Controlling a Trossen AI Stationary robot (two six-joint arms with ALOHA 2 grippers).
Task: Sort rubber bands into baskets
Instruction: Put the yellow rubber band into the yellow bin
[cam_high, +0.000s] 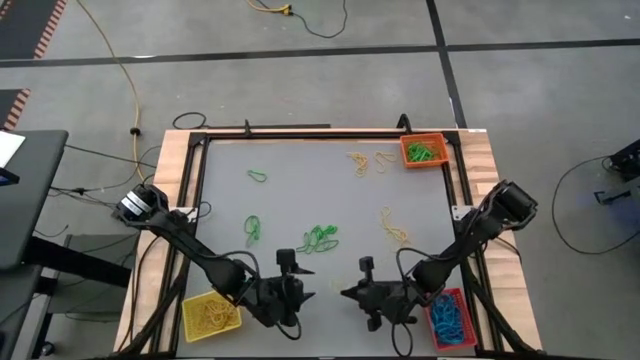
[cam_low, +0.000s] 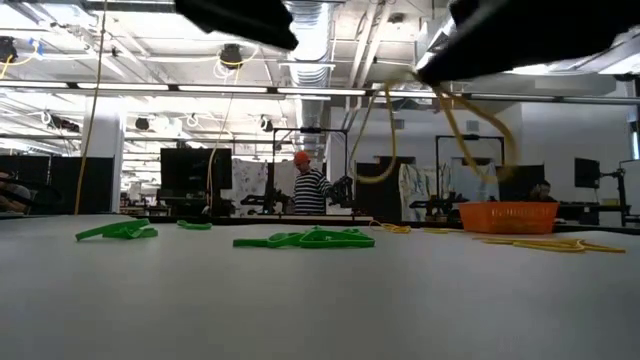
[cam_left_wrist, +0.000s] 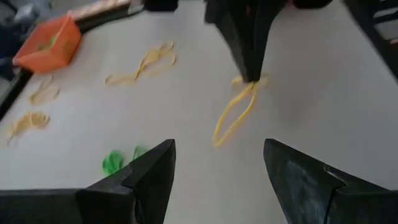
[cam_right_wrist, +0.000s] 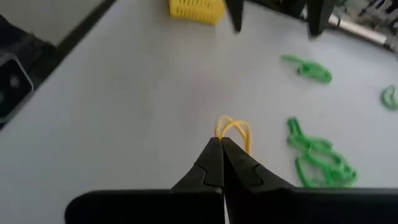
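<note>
My right gripper (cam_right_wrist: 221, 142) has its two dark fingers pressed together on a thin yellow rubber band (cam_right_wrist: 234, 129), which hangs from the tips as a loose loop just above the grey table (cam_high: 300, 205). In the view from above, this gripper (cam_high: 364, 264) stands at the near middle of the table, a little to the right of the centre. My left gripper (cam_left_wrist: 217, 155) is moving just beside it on the left, with its fingers wide apart and nothing between them.

The coming move, as I judge it, depends on one relation: where the small yellow plastic basket (cam_high: 211, 315) lies from the band I hold. It sits at the near left corner, already holding many yellow bands, well apart from my right gripper and on the other side of the left arm. So the band has to travel to the left, and the left gripper is clearly nearer to that basket than the right one. From the left wrist, the band (cam_left_wrist: 235, 115) hangs long and narrow from the tips of the right gripper (cam_left_wrist: 250, 74), straight in front of my open left fingers, so a handover looks possible.

The small red plastic basket (cam_high: 449, 318) with blue bands is near my right arm and the small orange plastic basket (cam_high: 423, 151) is at the far right; I think neither is for this band
</note>
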